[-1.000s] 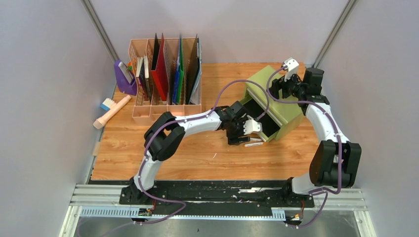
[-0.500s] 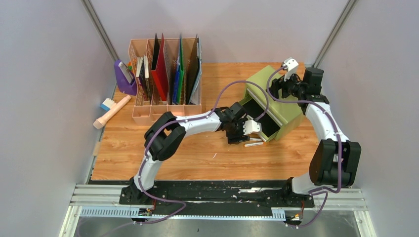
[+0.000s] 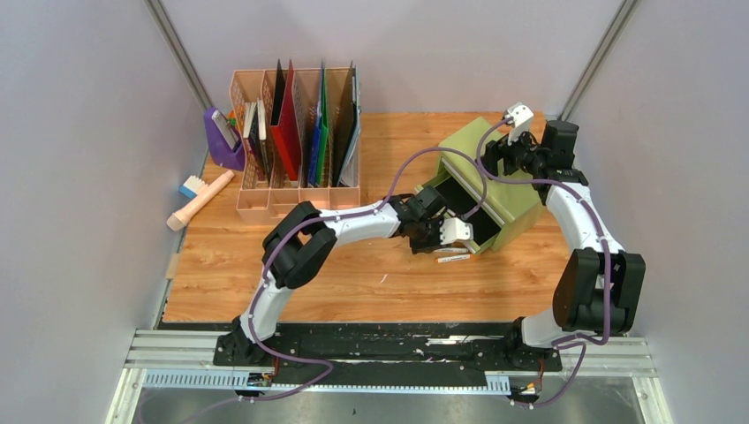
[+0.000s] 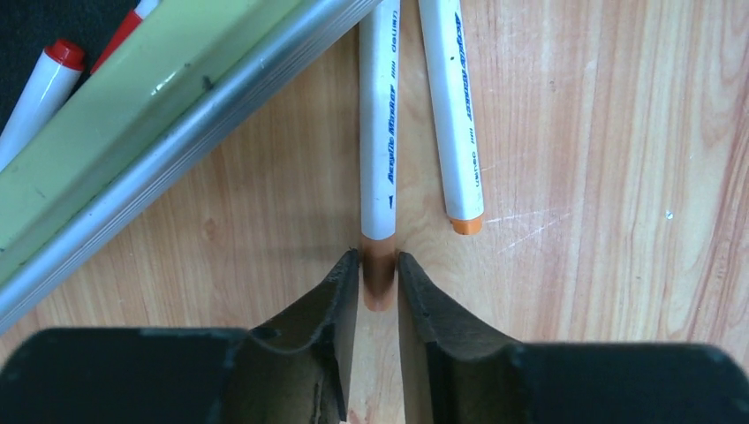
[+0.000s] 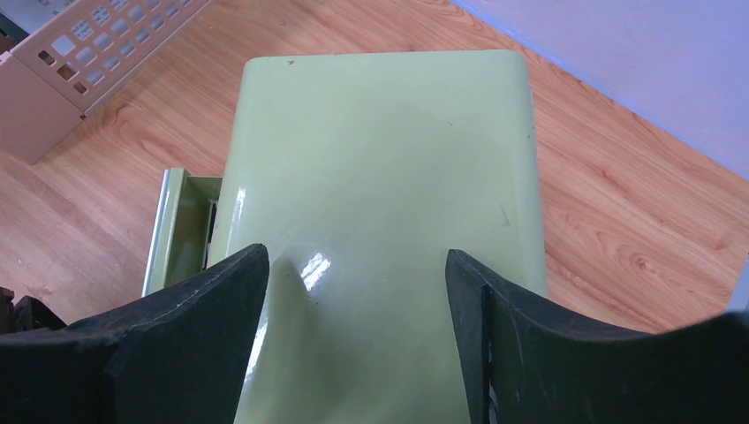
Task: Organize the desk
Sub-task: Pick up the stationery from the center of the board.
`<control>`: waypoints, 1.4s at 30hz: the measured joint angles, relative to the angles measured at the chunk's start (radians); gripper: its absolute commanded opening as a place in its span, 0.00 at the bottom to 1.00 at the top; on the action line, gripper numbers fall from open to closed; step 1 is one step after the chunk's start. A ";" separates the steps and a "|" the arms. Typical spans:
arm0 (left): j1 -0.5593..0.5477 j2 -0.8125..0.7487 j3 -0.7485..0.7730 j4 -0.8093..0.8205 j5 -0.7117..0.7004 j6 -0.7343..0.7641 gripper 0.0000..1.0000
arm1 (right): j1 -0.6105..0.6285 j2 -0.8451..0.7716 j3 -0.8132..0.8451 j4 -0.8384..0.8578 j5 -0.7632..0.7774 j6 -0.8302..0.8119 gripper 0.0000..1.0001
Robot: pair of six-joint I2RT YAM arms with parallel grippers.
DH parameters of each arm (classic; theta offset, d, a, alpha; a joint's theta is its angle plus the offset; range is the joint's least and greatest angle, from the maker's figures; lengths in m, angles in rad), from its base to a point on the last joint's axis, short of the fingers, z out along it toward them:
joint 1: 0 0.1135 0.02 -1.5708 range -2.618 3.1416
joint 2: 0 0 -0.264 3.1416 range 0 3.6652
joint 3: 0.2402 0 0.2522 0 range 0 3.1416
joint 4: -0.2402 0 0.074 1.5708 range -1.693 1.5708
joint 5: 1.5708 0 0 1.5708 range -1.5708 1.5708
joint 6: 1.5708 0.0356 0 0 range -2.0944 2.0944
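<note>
On the desk [image 3: 291, 283], two white markers lie side by side just in front of the green cabinet's [image 3: 495, 177] open drawer [image 3: 459, 208]. One has a brown cap [image 4: 380, 132], the other an orange tip [image 4: 452, 115]. My left gripper [image 4: 379, 265] is low over the wood, and its fingers press both sides of the brown cap while that marker still lies flat. A red-capped marker [image 4: 40, 88] rests inside the drawer. My right gripper [image 5: 356, 256] stands open over the cabinet's top [image 5: 380, 159], with nothing between its fingers.
A peach file organizer [image 3: 296, 141] with folders and books stands at the back left. Beside it is a purple holder [image 3: 223, 137]. A pink brush [image 3: 201, 199] lies at the desk's left edge. The drawer's metal-edged front [image 4: 177, 115] runs close to my left fingers.
My left gripper has shifted slightly right toward the drawer front and closed from wide open onto the brown cap. The right arm has not moved.
</note>
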 measured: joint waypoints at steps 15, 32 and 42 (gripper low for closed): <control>-0.003 -0.045 -0.061 -0.003 -0.147 0.068 0.00 | 0.000 0.013 0.011 -0.002 -0.008 -0.003 0.74; 0.028 -0.269 -0.288 -0.152 -0.394 0.229 0.00 | 0.000 0.026 0.023 -0.001 -0.019 -0.006 0.74; 0.024 -0.317 -0.163 -0.175 -0.438 0.383 0.00 | 0.000 0.026 0.024 -0.003 -0.019 -0.006 0.74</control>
